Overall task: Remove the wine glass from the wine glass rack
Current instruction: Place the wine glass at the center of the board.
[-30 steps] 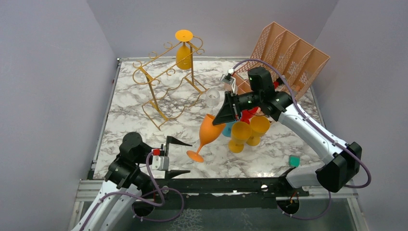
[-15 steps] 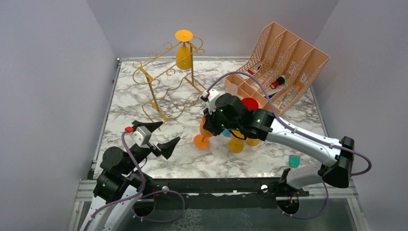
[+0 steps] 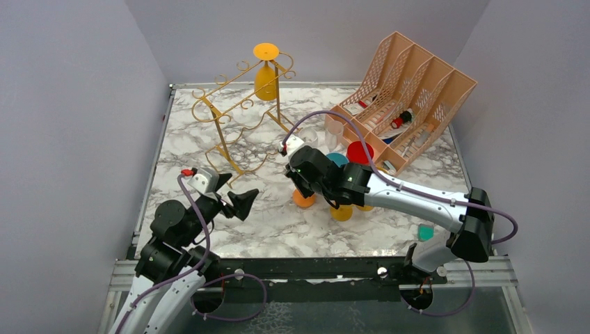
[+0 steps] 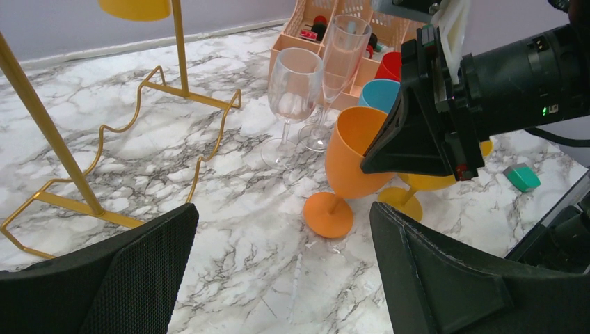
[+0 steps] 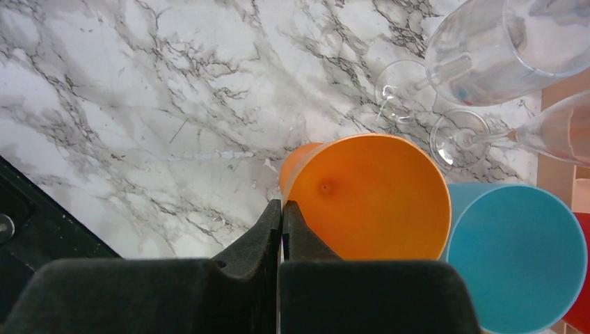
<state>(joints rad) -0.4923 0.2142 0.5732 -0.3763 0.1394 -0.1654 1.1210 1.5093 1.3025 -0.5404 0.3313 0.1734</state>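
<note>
Your right gripper [image 5: 282, 209] is clenched on the rim of the orange wine glass [image 4: 351, 156]: seen from its wrist, one finger lies outside the bowl and the other just inside it, with the thin wall pinched between them. That glass is off the rack [image 3: 240, 111] and stands with its foot on the marble table [image 3: 181, 160], bowl up and leaning slightly, near the middle of the surface and well apart from the gold wire frame. Just behind it you have two clear stemmed glasses [image 4: 293, 90], and a teal cup [image 5: 515, 257] sits right beside its bowl, with a red cup [image 3: 360, 152] beyond that in front of the peach file organiser [image 3: 417, 83]. Yellow glasses [image 3: 341, 211] show partly under your right forearm. A second glass, the yellow hanging glass [image 3: 266, 82], is on the rack at its far end, upside down, its round foot on top of the rails and its bowl below them. Your left gripper [image 4: 282, 223] is spread wide and grasps nothing; it hangs over bare marble near the rack's looped feet, pointing toward the orange wine glass without touching it. A small teal block [image 3: 425, 232] lies by the near right edge of the table.
</note>
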